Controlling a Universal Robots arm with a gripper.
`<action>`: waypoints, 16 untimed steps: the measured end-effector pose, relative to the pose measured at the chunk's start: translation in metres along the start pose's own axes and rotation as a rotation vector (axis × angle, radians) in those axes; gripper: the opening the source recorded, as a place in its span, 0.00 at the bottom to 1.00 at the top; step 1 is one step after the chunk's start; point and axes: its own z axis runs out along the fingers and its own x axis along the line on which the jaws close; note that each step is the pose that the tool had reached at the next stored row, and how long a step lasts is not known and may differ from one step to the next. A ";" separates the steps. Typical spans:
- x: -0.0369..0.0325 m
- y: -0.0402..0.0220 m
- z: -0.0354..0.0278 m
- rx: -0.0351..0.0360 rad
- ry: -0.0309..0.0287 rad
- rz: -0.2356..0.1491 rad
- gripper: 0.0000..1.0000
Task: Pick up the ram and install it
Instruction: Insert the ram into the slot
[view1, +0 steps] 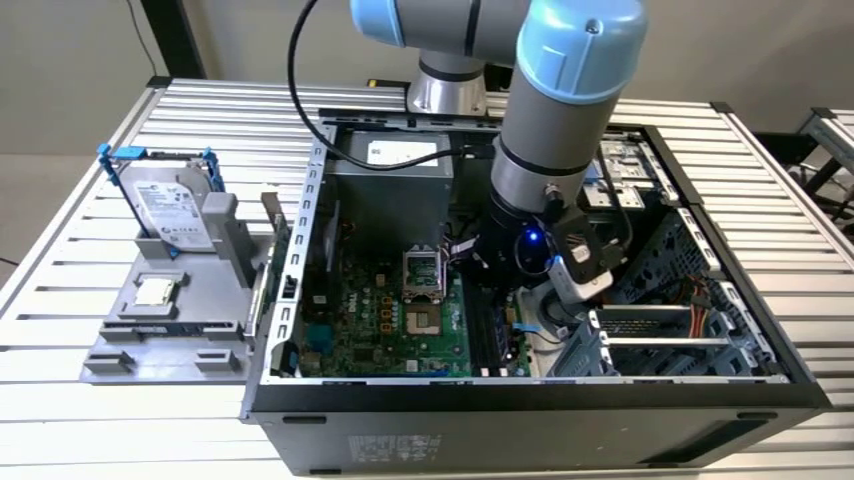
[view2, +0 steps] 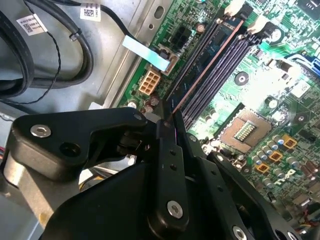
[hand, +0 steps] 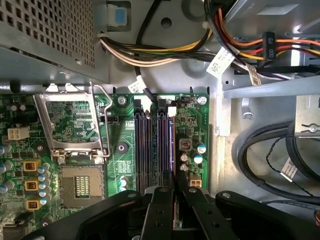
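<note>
While the arm reaches down into an open computer case (view1: 534, 400) on a slatted bench (view1: 80, 430), its black hand (hand: 173, 192) is clenched on the ram (view2: 210, 60), a thin dark stick seen edge-on. In both wrist views the ram stands upright along one of the long black slots (hand: 145, 150) of the green motherboard (view1: 374, 320), its far end near a white latch (view2: 235, 7); whether it is fully seated cannot be told. An empty processor socket (hand: 80, 185) lies nearby. Outside the case, at the exterior view's left, a hard drive (view1: 167, 205) stands in a grey holder (view1: 147, 340).
</note>
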 end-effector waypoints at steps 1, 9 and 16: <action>-0.0001 0.0002 0.0002 -0.0003 -0.0001 0.000 0.00; -0.0002 0.0009 -0.0037 -0.0032 -0.0006 0.000 0.00; -0.0004 0.0005 -0.0170 -0.0013 -0.0001 0.000 0.00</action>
